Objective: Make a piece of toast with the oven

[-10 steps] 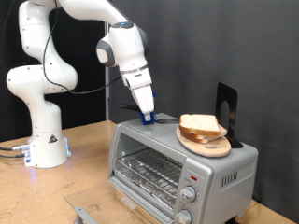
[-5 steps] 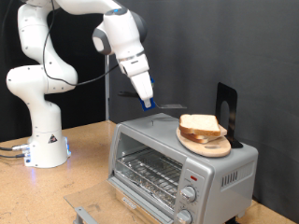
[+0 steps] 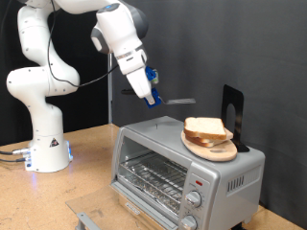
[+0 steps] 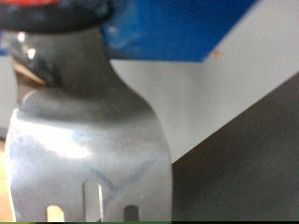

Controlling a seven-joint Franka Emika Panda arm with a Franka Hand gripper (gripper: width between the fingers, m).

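Two pieces of toast (image 3: 204, 127) lie on a round wooden plate (image 3: 213, 150) on top of the silver oven (image 3: 158, 144), whose glass door looks shut, with the wire rack showing behind it. My gripper (image 3: 150, 88) hangs above the oven's top, to the exterior view's left of the toast and apart from it. It is shut on the black handle of a metal slotted spatula (image 3: 178, 100), whose blade points toward the toast, raised in the air. The wrist view shows the spatula blade (image 4: 89, 149) close up under the black handle.
A black stand (image 3: 231, 113) rises behind the plate on the oven. The oven's knobs (image 3: 195, 199) face the front. The white robot base (image 3: 43, 144) stands on the wooden table at the exterior view's left. A grey metal piece (image 3: 86, 219) lies at the bottom edge.
The gripper has risen, lifting the spatula from just above the oven top to well above it. The toast and plate have not moved.
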